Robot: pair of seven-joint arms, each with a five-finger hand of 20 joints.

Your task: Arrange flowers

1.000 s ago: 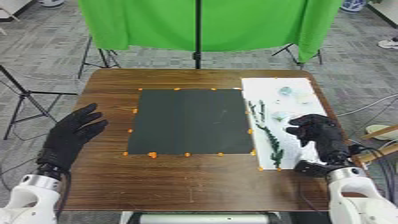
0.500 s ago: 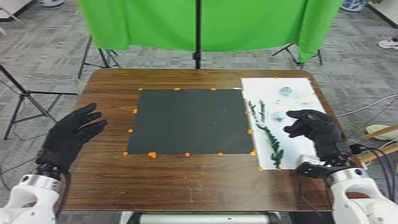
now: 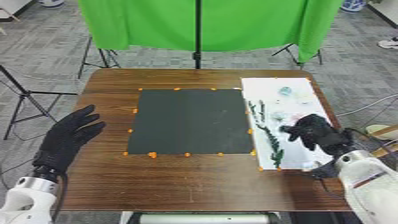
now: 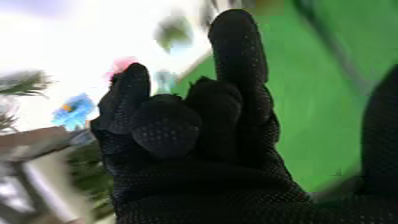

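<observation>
Flowers (image 3: pixel 278 116) lie on the white sheet (image 3: pixel 263 86) at the right side of your brown table (image 3: pixel 191 185). At the near part of the sheet, a green leafy stem (image 3: pixel 274 145) points away from you. Your right hand (image 3: pixel 315 131) is above the sheet, beside the stem, its fingers close together, some bent, thumb apart. Your left hand (image 3: pixel 67 136) is at the table's left edge, fingers spread. Between the hands is the dark mat (image 3: pixel 191 122). Farther off, a pale blue flower (image 3: pixel 285 91) lies near the sheet's far end; beyond the table hangs a green cloth (image 3: pixel 151 25).
</observation>
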